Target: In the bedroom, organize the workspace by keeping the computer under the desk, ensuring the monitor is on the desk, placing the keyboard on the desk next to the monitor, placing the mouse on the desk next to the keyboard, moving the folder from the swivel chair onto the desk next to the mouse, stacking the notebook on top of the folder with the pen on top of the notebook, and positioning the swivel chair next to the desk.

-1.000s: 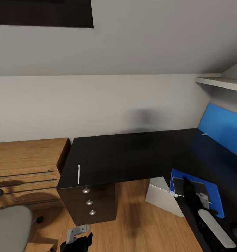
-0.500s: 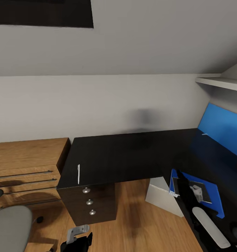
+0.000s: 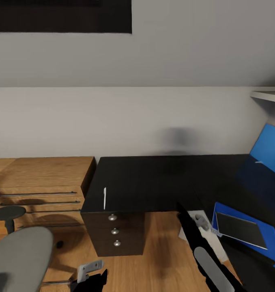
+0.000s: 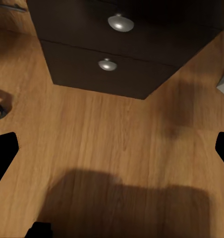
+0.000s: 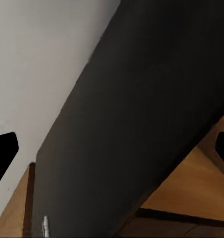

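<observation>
1. A dark grey notebook lies flat on a bright blue folder at the lower right of the head view. Both rest on the glossy black surface of the L-shaped desk.
2. A slim white pen lies alone near the desk's front left edge, well apart from the folder; it also shows at the bottom left of the right wrist view.
3. Below the pen sits the dark drawer unit with three round silver knobs. Two of the knobs show at the top of the left wrist view.
4. The right gripper hovers just left of the folder's near corner. Its fingers stand wide apart in the right wrist view and hold nothing.
5. The left gripper hangs low over the wooden floor at the bottom of the frame. Its fingers are spread wide and hold nothing.
6. The grey swivel chair fills the lower left corner.
7. A low wooden chest of drawers stands beside the desk's left end.
8. A tilted blue panel is at the right edge.
</observation>
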`<state>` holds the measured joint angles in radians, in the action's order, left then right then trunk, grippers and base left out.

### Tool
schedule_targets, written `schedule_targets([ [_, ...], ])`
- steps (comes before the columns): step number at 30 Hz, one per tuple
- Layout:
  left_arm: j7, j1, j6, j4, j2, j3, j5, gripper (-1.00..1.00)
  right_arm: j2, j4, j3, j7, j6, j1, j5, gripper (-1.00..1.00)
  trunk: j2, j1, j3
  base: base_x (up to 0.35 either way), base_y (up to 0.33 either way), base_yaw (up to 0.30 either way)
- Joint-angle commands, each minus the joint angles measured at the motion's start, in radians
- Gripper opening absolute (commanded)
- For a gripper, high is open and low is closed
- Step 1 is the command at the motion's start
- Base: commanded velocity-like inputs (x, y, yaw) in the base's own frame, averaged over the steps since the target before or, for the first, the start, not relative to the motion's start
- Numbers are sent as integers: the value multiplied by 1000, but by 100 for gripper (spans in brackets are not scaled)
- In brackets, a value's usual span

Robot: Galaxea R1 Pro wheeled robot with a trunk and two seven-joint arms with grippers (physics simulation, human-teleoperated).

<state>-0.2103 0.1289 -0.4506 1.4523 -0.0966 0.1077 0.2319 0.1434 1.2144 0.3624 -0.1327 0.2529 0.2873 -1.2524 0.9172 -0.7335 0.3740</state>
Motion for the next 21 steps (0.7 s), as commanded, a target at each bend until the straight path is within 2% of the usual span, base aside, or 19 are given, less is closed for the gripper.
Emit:
schedule_targets([
  [1, -9, 0, -3, 2, 0, 1, 11, 100, -20, 0, 5, -20, 8, 1, 55, 100, 1, 0, 0, 0, 0, 273],
  [2, -9, 0, -3, 2, 0, 1, 11, 100, -50, -2, 6, -39, 8, 1, 138, 100, 1, 0, 0, 0, 0, 274],
  [3, -9, 0, -3, 2, 0, 1, 11, 100, -59, -3, 6, -44, 8, 1, 163, 100, 1, 0, 0, 0, 0, 275],
  [5, -9, 0, -3, 2, 0, 1, 11, 100, -88, -4, 5, -56, 6, 1, 259, 100, 1, 0, 0, 0, 0, 228],
  [6, -9, 0, -3, 2, 0, 1, 10, 100, -91, -3, 5, -57, 3, 1, 282, 100, 1, 0, 0, 0, 0, 115],
  [9, -11, 0, -1, 3, 0, 1, 8, 100, -92, -1, 8, -59, -14, 1, 310, 100, 1, 0, -1, 0, 0, 60],
  [14, -9, 0, -1, 3, 0, 1, 8, 100, -84, 3, 11, -58, -99, 1, 336, 100, 1, 0, -1, 0, 0, 16],
  [17, -12, 0, 0, 3, 0, 2, 7, 100, -82, 5, 12, -54, -118, 1, 372, 100, -20, 11, -10, 0, 0, 2],
  [21, -12, 0, 0, 3, 0, 2, 7, 100, -82, 4, 12, -53, -122, 1, 397, 100, -48, 27, -23, 0, 0, 0],
])
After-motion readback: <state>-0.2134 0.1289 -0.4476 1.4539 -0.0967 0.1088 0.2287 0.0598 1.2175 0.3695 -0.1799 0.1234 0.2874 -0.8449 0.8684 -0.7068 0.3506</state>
